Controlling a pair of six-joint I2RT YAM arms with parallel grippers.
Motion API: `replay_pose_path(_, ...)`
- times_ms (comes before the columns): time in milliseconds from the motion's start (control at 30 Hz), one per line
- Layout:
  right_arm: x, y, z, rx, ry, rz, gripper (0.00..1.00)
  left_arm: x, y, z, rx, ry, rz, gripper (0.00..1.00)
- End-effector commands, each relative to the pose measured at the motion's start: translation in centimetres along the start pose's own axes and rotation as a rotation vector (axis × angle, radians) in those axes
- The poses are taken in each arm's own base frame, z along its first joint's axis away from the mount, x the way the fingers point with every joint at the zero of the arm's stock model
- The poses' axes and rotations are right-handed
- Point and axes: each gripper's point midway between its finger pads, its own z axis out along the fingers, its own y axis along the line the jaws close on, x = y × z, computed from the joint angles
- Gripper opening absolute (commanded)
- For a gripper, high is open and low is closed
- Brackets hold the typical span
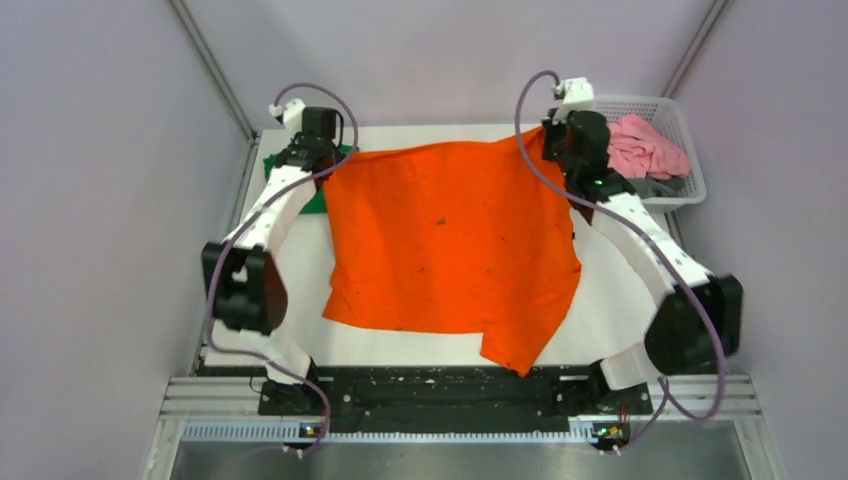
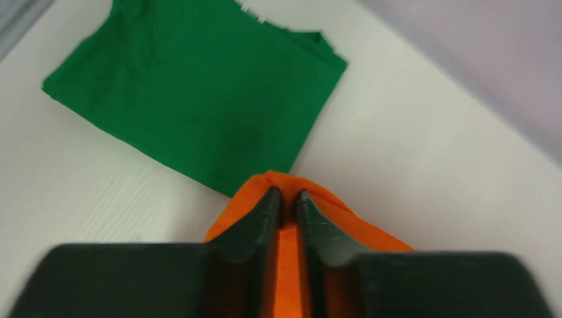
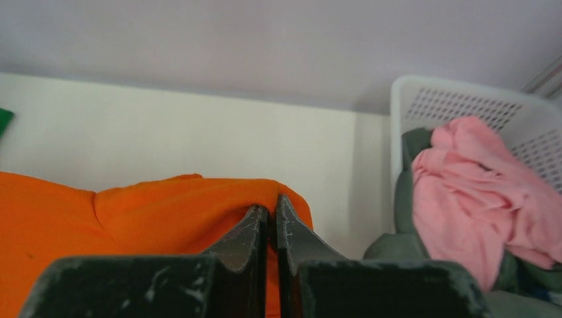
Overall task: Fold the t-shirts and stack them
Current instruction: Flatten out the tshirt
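Note:
The bright orange t-shirt (image 1: 450, 250) lies spread over the middle of the white table, a sleeve hanging toward the near edge. My left gripper (image 1: 322, 150) is shut on its far left corner (image 2: 286, 182). My right gripper (image 1: 553, 140) is shut on its far right corner (image 3: 265, 195). The dark green t-shirt (image 2: 199, 93) lies folded flat at the far left, mostly hidden under my left arm in the top view (image 1: 318, 200). A pink garment (image 1: 645, 148) lies on a grey garment (image 3: 397, 245) in the basket.
A white slotted basket (image 1: 690, 190) stands at the far right, next to my right arm. Pale lilac walls close in the table at the back and both sides. A black rail (image 1: 440, 390) runs along the near edge.

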Motion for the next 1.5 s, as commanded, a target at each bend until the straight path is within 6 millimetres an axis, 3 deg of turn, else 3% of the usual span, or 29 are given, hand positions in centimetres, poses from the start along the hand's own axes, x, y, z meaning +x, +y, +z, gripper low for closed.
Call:
replay_pose_path(0,6.6,0.4,8.0,0.007,0.085,0.085,0.05,3.9,0.2,7.7,-0.075,0.114,-0.019,0.34)
replay_pose_path(33,8.4,0.5,9.9,0.003,0.114,0.098,0.11,4.9,0.0,9.1,-0.093,0.143,-0.003,0.59)
replay_pose_path(67,9.8,0.5,11.6,0.004,0.134,0.102,0.25,5.1,-0.6,10.0,-0.092,0.162,-0.001,0.74)
replay_pose_path(100,11.4,0.5,13.2,0.006,0.162,0.093,0.43,5.1,-1.3,10.5,-0.083,0.178,0.001,0.83)
replay_pose_path(133,12.3,0.5,14.4,0.008,0.181,0.075,0.53,5.0,-2.1,10.7,-0.052,0.191,0.011,0.93)
replay_pose_path(200,13.5,0.6,15.7,0.011,0.215,0.054,0.69,4.5,-3.8,10.7,0.024,0.191,0.015,0.99)
replay_pose_path(233,13.5,0.7,15.9,0.008,0.220,0.060,0.75,4.1,-4.4,10.4,0.059,0.186,0.012,0.99)
replay_pose_path(267,13.2,0.9,15.7,0.002,0.219,0.071,0.91,4.1,-4.7,10.1,0.083,0.188,0.017,0.99)
replay_pose_path(300,12.7,1.0,15.3,-0.007,0.208,0.081,0.96,3.9,-4.9,9.5,0.104,0.188,0.017,0.99)
replay_pose_path(467,12.9,2.1,11.4,-0.085,0.235,0.129,0.99,5.5,-5.1,6.2,0.199,0.261,0.027,0.99)
replay_pose_path(633,16.7,3.5,8.1,-0.130,0.357,0.230,0.99,10.4,-4.7,2.4,0.272,0.366,0.059,0.99)
replay_pose_path(767,19.9,3.3,7.6,-0.100,0.442,0.246,0.99,14.4,-3.9,0.9,0.304,0.471,0.083,0.99)
replay_pose_path(1000,26.4,2.8,6.5,-0.061,0.619,0.344,0.99,20.8,-1.1,1.6,0.236,0.641,0.071,0.99)
replay_pose_path(1133,29.3,1.5,4.8,0.019,0.691,0.378,0.99,23.3,1.4,2.1,0.147,0.688,0.087,0.99)
replay_pose_path(1333,33.3,0.7,-0.7,0.085,0.818,0.455,0.99,24.9,3.5,1.5,0.087,0.729,0.102,0.99)
replay_pose_path(1467,32.7,0.5,-4.0,0.106,0.825,0.478,0.99,24.7,4.4,0.3,0.070,0.734,0.107,0.99)
